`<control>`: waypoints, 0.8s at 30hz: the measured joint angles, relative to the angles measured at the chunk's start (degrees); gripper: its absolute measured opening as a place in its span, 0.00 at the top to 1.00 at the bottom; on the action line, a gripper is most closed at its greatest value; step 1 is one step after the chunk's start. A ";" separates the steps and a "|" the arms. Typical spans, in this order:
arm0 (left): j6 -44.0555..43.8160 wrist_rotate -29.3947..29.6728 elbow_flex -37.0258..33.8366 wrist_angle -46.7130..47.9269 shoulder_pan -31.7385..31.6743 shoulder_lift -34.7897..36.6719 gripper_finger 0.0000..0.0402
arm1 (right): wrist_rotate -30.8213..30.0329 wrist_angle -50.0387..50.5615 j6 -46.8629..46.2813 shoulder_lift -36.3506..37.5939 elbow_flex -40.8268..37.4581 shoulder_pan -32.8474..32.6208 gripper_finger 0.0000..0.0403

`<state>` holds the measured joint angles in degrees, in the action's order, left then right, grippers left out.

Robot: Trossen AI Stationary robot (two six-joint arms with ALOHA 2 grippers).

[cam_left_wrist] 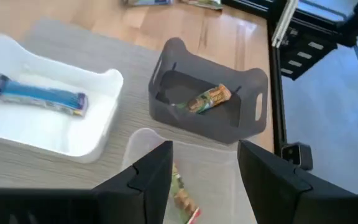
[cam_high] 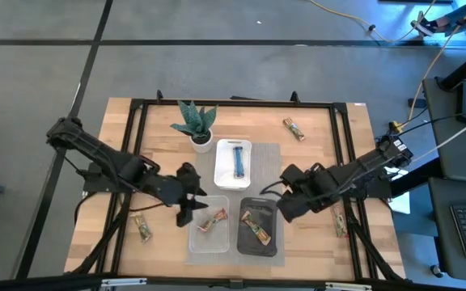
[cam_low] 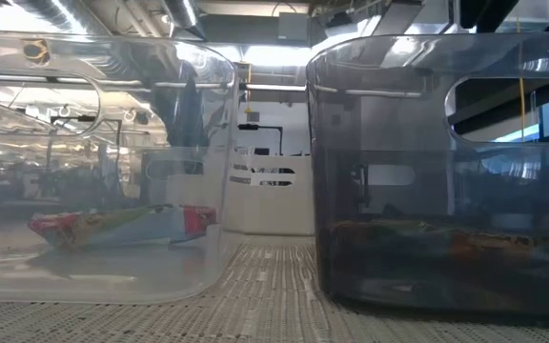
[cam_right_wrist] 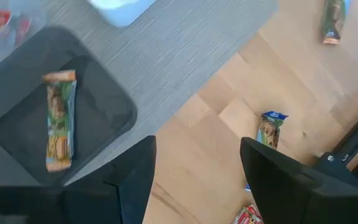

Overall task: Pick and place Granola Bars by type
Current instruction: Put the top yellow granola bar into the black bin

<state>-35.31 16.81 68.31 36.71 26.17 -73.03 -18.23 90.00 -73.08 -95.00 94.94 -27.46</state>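
Bare wood [cam_high: 314, 162] right of white tray [cam_high: 234, 182]; plant [cam_high: 196, 123] beside it.

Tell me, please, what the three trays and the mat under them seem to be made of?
The white tray looks like opaque, smooth plastic with rounded moulded walls. The clear tray seems glossy transparent plastic: the room shows through it. The dark tray looks like smoky, semi-matt plastic with cut-out handles. The grey mat appears woven, perhaps vinyl or fabric, judging by its ribbed texture.

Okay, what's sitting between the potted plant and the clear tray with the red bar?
In the high view, the white rectangular tray holding a blue-wrapped granola bar lies between the green potted plant and the clear plastic tray; grey mat shows around it.
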 joint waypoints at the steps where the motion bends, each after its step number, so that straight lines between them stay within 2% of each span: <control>1: 0.84 -0.08 0.00 1.00 -0.48 1.09 0.57 | -0.17 0.01 0.02 0.04 0.00 0.69 0.41; 5: 4.36 0.03 -1.15 4.44 -2.71 6.02 0.56 | -3.41 0.00 0.03 0.04 0.00 3.33 0.41; 9: 7.63 -2.94 -6.65 1.27 -5.56 12.83 0.57 | -6.63 0.00 -1.97 0.04 0.00 6.82 0.41; 16: 13.40 -14.28 -23.75 -17.61 -11.77 25.53 0.57 | -8.24 -0.02 0.12 0.03 0.00 15.19 0.41; 21: 11.42 -18.50 -33.93 -30.43 -15.16 29.53 0.57 | -7.84 0.00 9.79 0.04 0.00 24.31 0.41; 24: 9.64 -18.55 -37.30 -33.51 -16.44 29.79 0.56 | -7.52 -0.14 17.27 0.04 0.00 30.03 0.41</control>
<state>-25.67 -1.74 31.01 3.20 9.74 -43.24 -25.75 89.85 -55.81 -94.96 94.94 2.56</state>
